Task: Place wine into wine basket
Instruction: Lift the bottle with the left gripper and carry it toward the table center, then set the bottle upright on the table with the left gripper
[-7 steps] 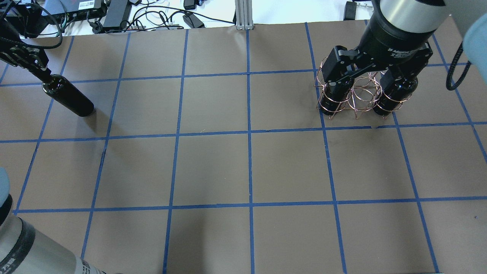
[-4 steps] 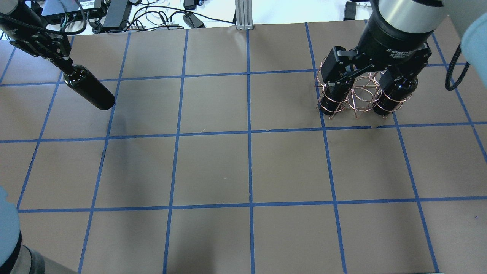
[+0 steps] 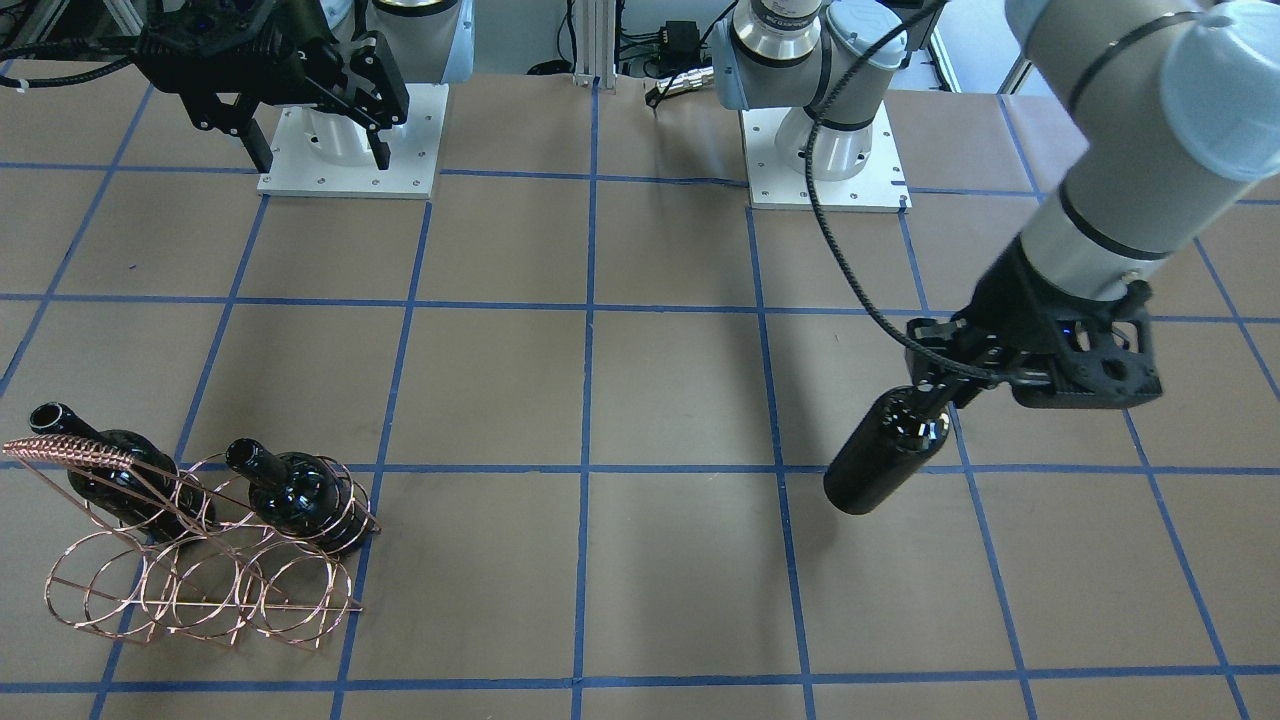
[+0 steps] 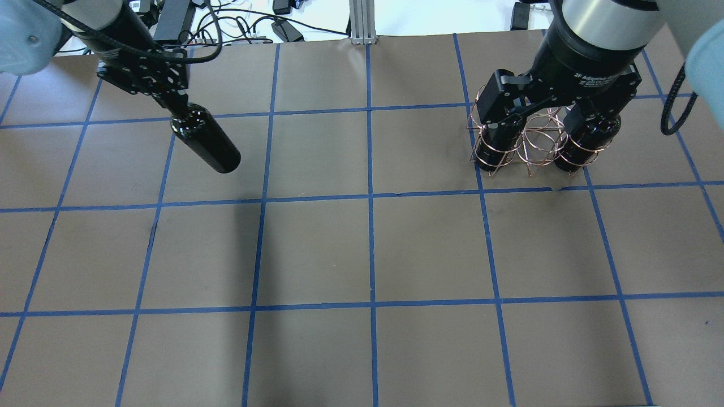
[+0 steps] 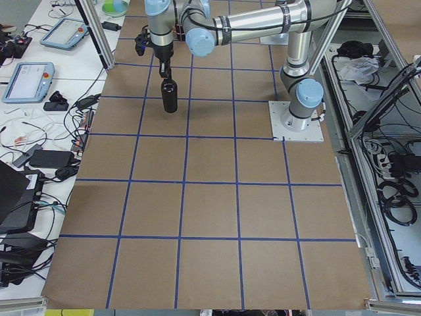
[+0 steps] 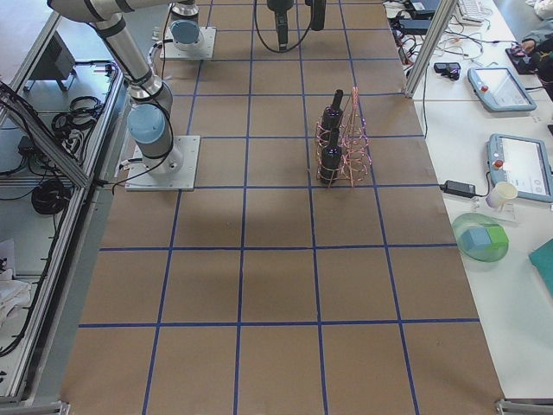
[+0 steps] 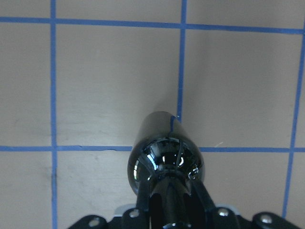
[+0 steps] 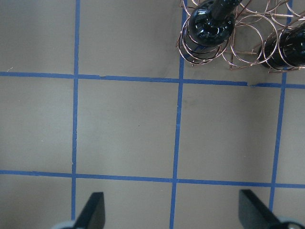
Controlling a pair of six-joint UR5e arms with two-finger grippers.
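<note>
While a bottle (image 3: 108, 472) and a second bottle (image 3: 300, 497) already sit in the basket (image 3: 200, 600) at the lower left of the front-facing view, the wine (image 4: 206, 142) hangs neck-up clear of the bench (image 4: 367, 254). It is at the upper left of the overhead view, well apart from the basket at that view's upper right. The left end effector (image 4: 176, 107) is clamped on its neck. The right end effector (image 8: 172, 212) hovers over the bench beside the basket, fingers spread wide with nothing between them. Judging from this, pick-up is done. What is left is carrying the wine across, lowering it into the vacant rings between the two seated bottles, and letting go.
</note>
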